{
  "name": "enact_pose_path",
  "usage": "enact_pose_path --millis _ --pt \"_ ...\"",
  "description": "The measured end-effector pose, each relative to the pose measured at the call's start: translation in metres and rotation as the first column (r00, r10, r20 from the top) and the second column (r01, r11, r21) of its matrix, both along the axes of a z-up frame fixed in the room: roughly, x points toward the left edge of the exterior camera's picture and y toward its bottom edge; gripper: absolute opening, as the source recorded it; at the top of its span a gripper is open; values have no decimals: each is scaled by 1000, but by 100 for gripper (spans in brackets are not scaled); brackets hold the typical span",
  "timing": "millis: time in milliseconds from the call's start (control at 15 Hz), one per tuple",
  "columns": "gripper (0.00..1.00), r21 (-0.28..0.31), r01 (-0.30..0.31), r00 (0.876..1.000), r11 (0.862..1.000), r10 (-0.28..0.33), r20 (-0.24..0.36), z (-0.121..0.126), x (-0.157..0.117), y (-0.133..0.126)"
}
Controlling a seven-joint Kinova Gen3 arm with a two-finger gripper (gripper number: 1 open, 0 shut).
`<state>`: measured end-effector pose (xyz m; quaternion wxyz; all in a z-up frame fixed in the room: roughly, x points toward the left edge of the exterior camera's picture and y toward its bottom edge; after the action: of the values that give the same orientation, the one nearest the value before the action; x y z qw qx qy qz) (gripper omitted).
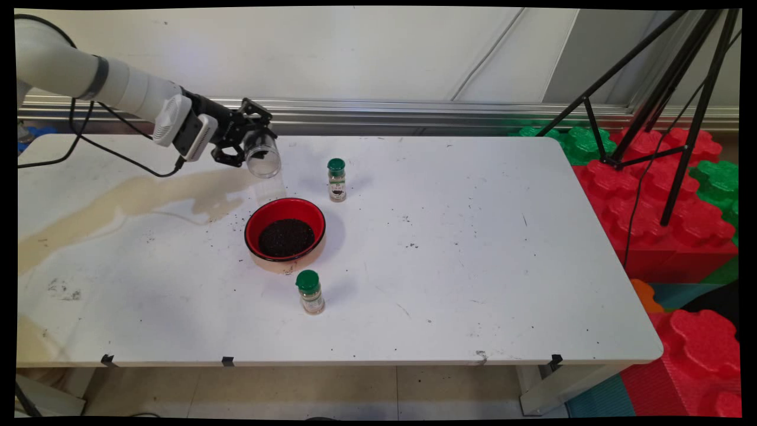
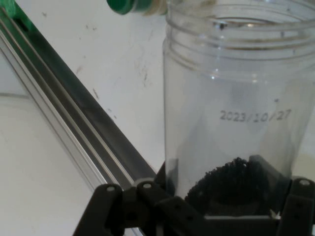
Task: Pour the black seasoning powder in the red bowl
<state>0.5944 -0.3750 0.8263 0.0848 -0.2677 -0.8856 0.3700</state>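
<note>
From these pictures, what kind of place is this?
Probably a robot lab or test room: a stained white table, a camera tripod standing on big red and green foam blocks, and the gripper holding a clear jar.

White arm (image 1: 89,74), black pincer (image 1: 251,142), black cables (image 1: 112,151)

Arm: white, reaching in from the upper left above the white table (image 1: 473,266), black cables hanging beneath it.
Gripper (image 1: 247,144): black, closed around a clear plastic jar (image 1: 262,155), held tilted in the air with its open mouth facing down and to the right.
Red bowl (image 1: 285,234): below and right of the jar, on the table, filled with dark granules.
Far spice bottle (image 1: 336,180): green cap, upright, behind the bowl.
Near spice bottle (image 1: 310,291): green cap, upright, just in front of the bowl.
Table surface: brownish shadow of the arm at left, dark specks scattered around the bowl.
Right of table: red and green foam blocks (image 1: 656,195), black tripod (image 1: 662,89).
</note>
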Motion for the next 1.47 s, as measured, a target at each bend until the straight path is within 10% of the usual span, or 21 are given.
enact_pose_path --millis 800,1467 --pt "0 -29 128 991 991 -127 30 -5 -19 -3" --pt "0 -82 288 954 954 -279 110 -6 -25 1"
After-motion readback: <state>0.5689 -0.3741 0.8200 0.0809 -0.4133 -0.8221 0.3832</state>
